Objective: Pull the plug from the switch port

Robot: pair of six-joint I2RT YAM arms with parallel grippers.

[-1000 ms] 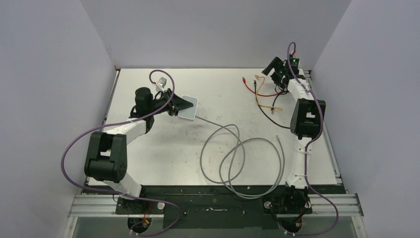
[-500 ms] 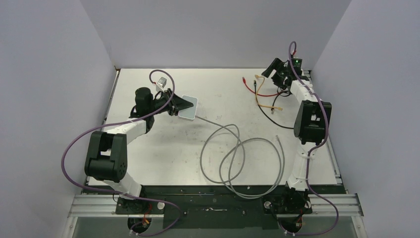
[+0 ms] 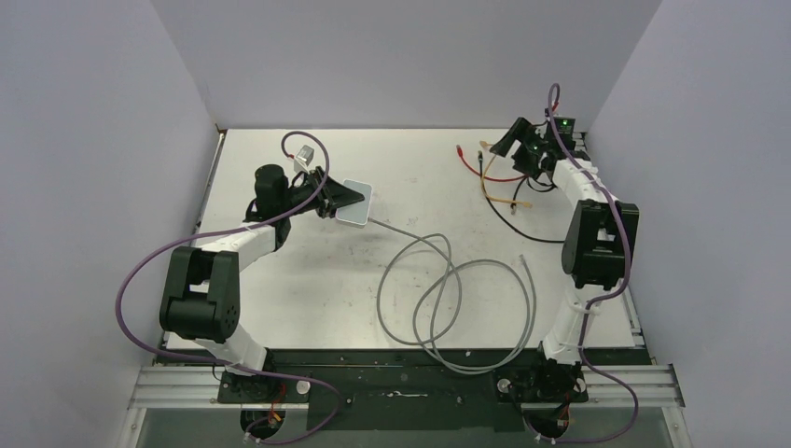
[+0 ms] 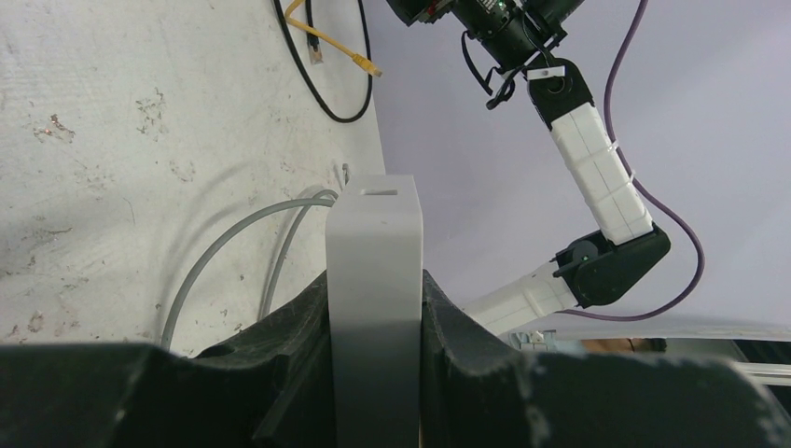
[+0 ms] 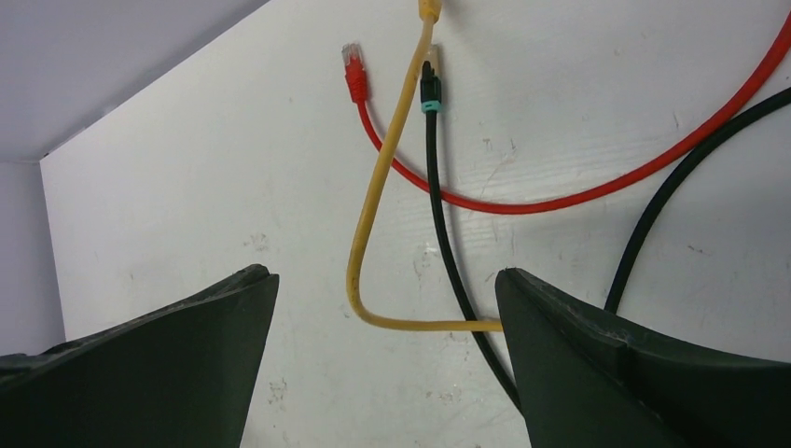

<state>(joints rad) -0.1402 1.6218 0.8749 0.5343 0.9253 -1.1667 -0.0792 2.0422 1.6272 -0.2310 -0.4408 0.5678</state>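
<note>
Left gripper [image 4: 373,308] clenched on the switch [image 4: 373,252] as anchor; right gripper [image 5: 384,280], released above loose cables [image 5: 438,149], should seize the grey cable [image 3: 410,239] beside its port and pull straight outward.

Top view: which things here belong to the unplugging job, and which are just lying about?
Job: small flat light-grey switch box; long grey looped cable running to it.
Lying about: red cable; yellow cable; black cable, all at the far right.
</note>
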